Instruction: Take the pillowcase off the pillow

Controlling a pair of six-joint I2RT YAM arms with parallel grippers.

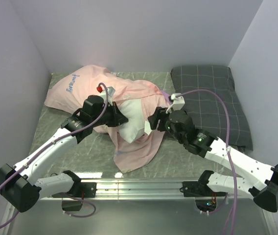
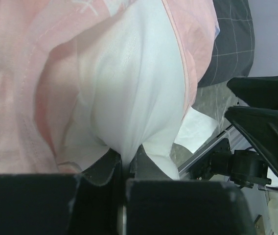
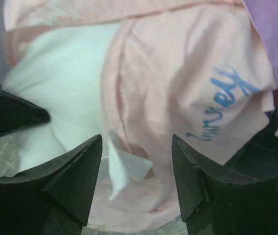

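The left gripper [image 2: 124,169] is clamped tight on a corner of the plump white soft pillow [image 1: 135,120], anchoring it mid-table. The right gripper [image 3: 136,147] stands open just beside it, holding nothing, with a fold of the thin salmon-pink fabric pillowcase [image 1: 129,90] between its jaws. The pillowcase is bunched over the pillow's far-left part. I'd judge the peel partway done; next the right gripper needs a bite on the hem and a pull away from the held corner. A dark grey checked pillow [image 1: 212,98] lies on the right of the mottled grey table [image 1: 56,129], and white walls [image 1: 139,29] stand around.
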